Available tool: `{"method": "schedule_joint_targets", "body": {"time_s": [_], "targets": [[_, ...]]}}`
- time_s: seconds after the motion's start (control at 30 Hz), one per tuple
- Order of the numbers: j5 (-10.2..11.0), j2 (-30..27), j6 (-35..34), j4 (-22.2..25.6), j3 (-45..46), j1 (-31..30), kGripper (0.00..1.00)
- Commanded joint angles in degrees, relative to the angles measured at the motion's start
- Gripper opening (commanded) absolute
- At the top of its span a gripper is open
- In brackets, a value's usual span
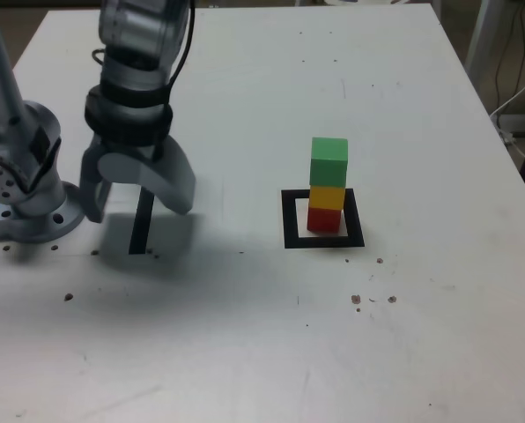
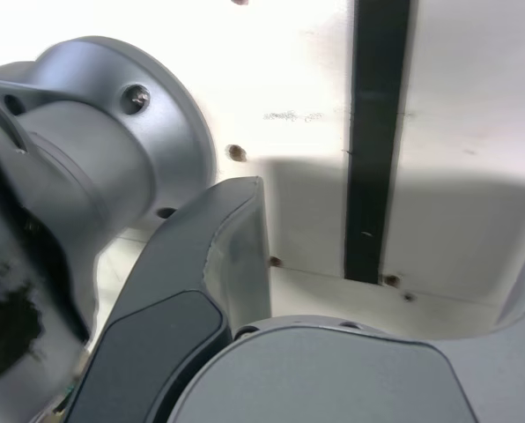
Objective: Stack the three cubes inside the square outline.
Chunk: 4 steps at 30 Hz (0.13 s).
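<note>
Nearest the exterior camera is the bare white table (image 1: 245, 352), flecked with a few small dark specks. Further back, toward the exterior view's right, the square outline (image 1: 291, 220) holds a stack of three: the red cube (image 1: 323, 219) sits on the pale centre, the yellow cube (image 1: 327, 196) rests on it, and the green cube (image 1: 329, 161) tops it (slightly offset from the ones below). Well apart, on the exterior view's left, the gripper (image 1: 137, 207) hangs pointing down over a thin black strip (image 1: 142, 220), its jaws spread wide and empty. The arm's grey base (image 1: 29, 198) stands just beside it.

In the wrist view, one dark finger (image 2: 201, 291) fills the foreground, the black strip (image 2: 374, 141) runs across the white table (image 2: 474, 88), and the rounded base (image 2: 113, 132) looms close.
</note>
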Motion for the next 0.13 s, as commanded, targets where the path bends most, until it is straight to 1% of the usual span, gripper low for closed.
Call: {"method": "schedule_joint_targets", "body": {"time_s": [0.0,0.1], "targets": [[0.0,0.0,-0.1,-0.1,-0.1,-0.1,1.0],[0.1,0.1,-0.1,-0.2,-0.2,-0.1,1.0]]}}
